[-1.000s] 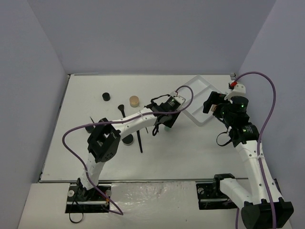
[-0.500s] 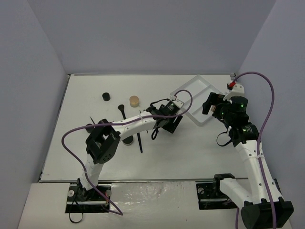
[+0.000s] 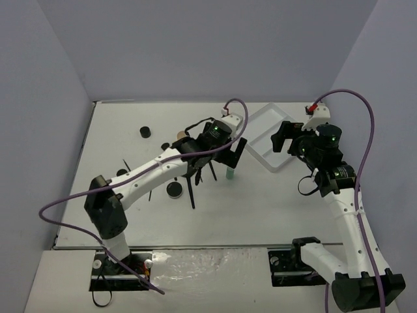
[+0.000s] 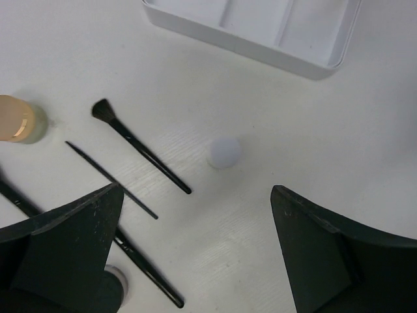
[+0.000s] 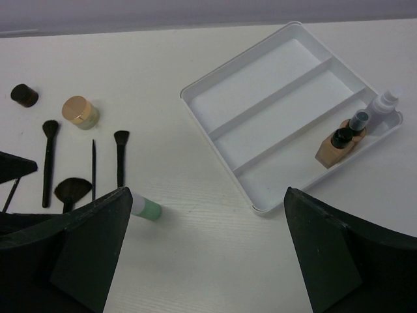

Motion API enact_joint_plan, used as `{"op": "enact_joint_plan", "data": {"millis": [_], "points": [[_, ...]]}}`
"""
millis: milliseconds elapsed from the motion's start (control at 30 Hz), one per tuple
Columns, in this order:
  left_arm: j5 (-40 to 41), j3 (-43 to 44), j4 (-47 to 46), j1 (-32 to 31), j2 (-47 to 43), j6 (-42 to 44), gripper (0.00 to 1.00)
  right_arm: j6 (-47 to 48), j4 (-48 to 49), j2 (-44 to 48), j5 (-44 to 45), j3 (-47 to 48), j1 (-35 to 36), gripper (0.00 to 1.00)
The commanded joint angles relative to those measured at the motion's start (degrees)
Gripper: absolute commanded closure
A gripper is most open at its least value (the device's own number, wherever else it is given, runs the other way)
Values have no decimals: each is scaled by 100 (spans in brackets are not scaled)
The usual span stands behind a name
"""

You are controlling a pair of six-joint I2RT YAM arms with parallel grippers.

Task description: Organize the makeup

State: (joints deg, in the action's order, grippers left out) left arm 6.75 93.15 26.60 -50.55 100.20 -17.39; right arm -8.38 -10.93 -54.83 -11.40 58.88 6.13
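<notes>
The left gripper (image 4: 195, 193) is hovering, fingers spread wide and empty, over the green bottle (image 4: 224, 152), which is standing upright on the tabletop (image 4: 339, 137) just outside the tray (image 5: 287, 85), probably staged for the right gripper (image 5: 208, 195), likewise open-fingered.

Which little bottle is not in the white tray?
The green bottle, standing on the table; the other three bottles sit inside the tray.
</notes>
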Motion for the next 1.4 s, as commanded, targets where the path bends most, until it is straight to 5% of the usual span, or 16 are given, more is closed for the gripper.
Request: {"op": "enact_joint_plan", "data": {"millis": [0, 567, 967, 1367], "points": [[219, -130, -85, 606, -1117, -182, 4, 248, 313, -254, -469, 377, 242, 0], [1024, -2519, 838, 3898, -4031, 247, 3, 333, 457, -2416, 732, 386, 2743, 5], [1591, -4308, -185, 3948, -5186, 303, 3, 148, 849, -3381, 1427, 273, 2984, 23], [1485, -4479, -511, 3948, -5107, 397, 3, 32, 1254, -3740, 1580, -4, 2981, 47]]}}
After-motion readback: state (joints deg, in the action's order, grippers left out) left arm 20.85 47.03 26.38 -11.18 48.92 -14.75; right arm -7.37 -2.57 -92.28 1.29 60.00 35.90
